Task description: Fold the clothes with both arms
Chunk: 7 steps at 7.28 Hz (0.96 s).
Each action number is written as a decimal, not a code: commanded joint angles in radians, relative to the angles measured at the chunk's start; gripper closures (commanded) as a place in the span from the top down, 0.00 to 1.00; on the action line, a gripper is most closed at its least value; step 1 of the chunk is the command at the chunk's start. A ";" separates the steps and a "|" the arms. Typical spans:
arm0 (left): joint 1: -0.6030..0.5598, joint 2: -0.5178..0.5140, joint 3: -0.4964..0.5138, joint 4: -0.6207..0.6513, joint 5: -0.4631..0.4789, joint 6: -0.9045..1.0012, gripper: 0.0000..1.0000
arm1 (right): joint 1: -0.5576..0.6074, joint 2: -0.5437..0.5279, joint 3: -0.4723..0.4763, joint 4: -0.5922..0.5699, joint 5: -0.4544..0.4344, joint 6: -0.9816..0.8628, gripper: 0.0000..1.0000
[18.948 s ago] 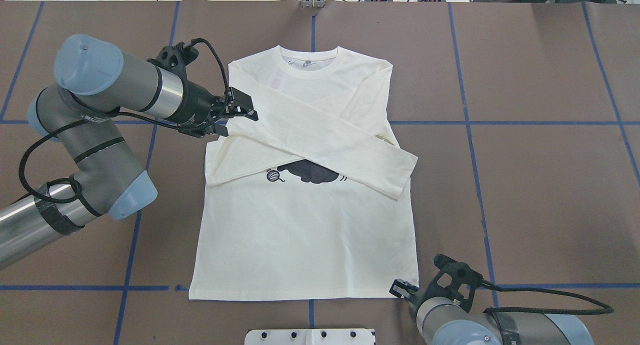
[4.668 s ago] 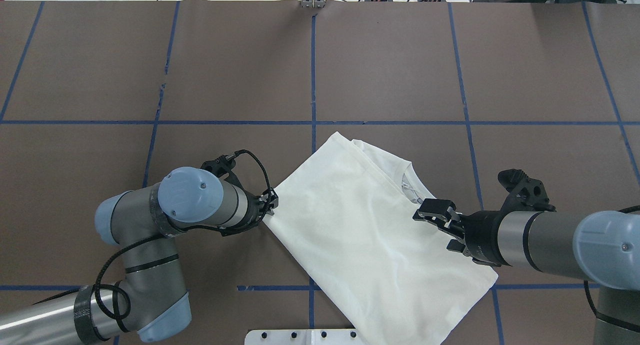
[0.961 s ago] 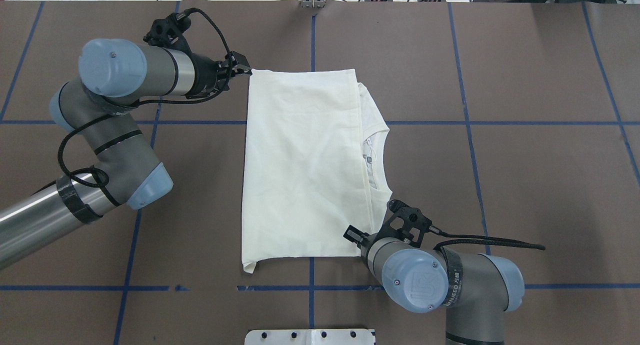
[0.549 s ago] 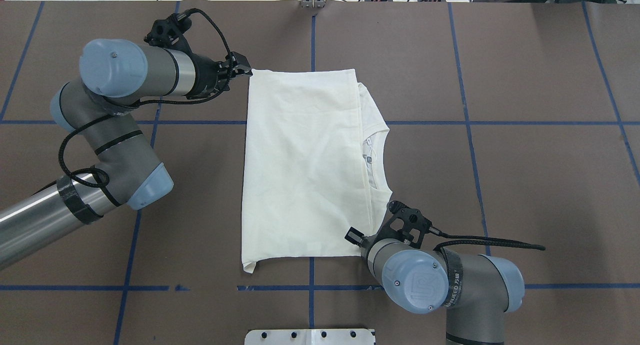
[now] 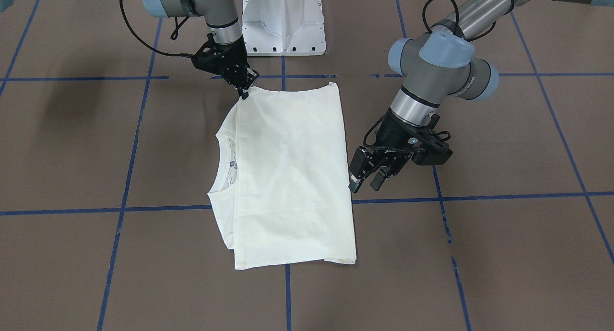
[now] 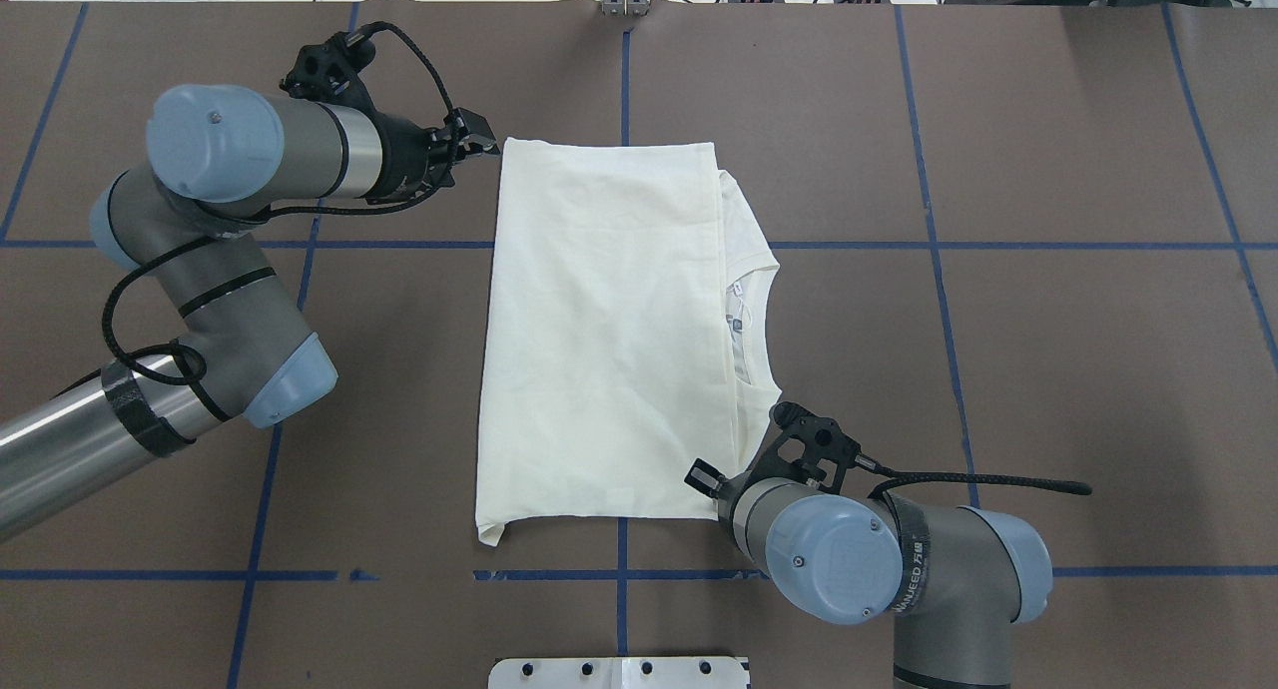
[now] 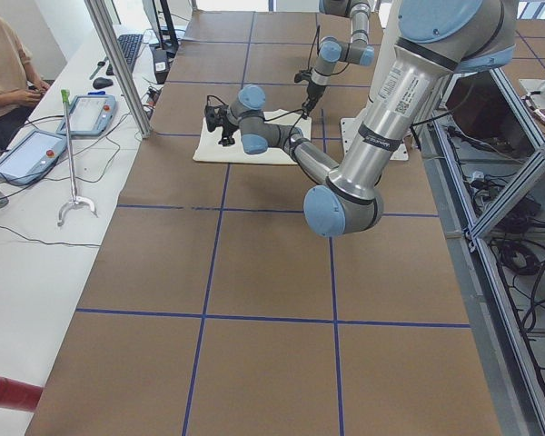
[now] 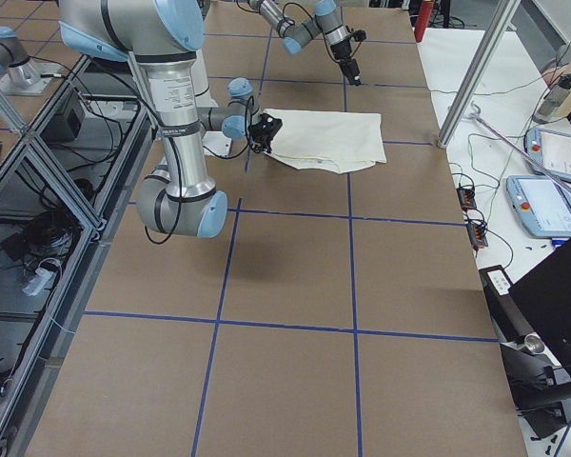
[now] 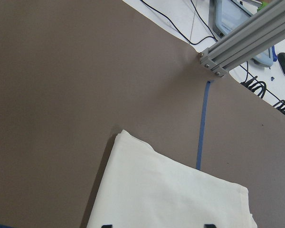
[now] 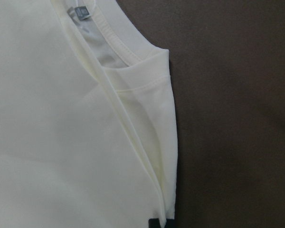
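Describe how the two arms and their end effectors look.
Both the left arm and right arm are silver-and-grey tubes with rounded light blue joint caps, black tape bands and trailing black braided cables. The right arm's band carries white lettering. The left end effector and right end effector are black and two-fingered, on black wrist brackets.
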 commanded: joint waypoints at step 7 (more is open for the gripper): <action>0.299 0.258 -0.346 0.177 0.097 -0.332 0.70 | 0.009 -0.008 0.091 0.001 0.010 0.000 0.00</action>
